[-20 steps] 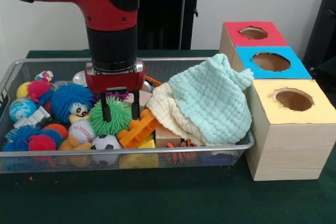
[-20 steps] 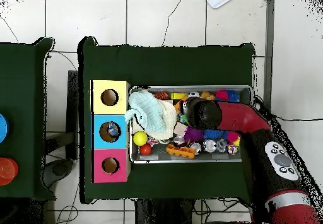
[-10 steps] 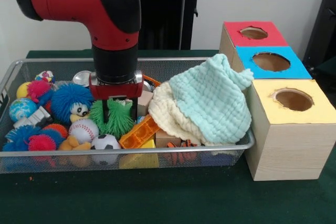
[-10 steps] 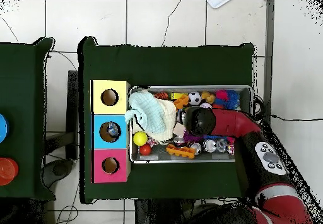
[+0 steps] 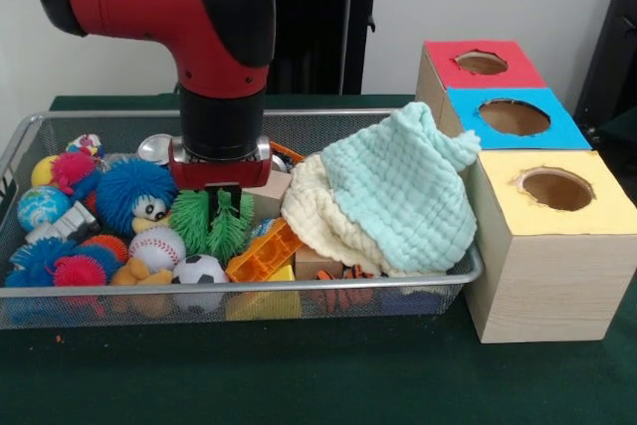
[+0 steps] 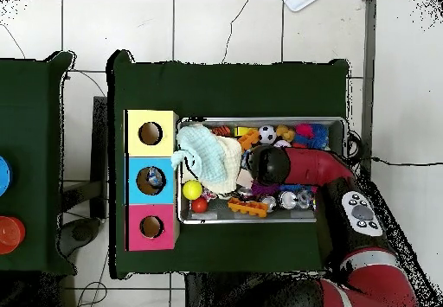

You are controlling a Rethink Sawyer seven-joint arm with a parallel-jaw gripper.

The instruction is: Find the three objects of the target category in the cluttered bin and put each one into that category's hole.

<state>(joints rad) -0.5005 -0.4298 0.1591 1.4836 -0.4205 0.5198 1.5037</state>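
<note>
I see the green spiky ball [image 5: 214,223] in the wire bin [image 5: 476,268], squeezed narrow between the fingers of the gripper [image 5: 223,208], which is clenched on it. Just left of it is the blue fuzzy ball w/ eyes [image 5: 132,192], in front the baseball [image 5: 157,245] and soccer ball [image 5: 200,270]. An orange block [image 5: 264,252] leans at its right. Further right, the mint cloth [image 5: 398,186] lies over a cream cloth [image 5: 318,216]. Beside the bin stand 3 boxes w/ holes: yellow [image 5: 557,189], blue [image 5: 514,116], red [image 5: 482,62].
</note>
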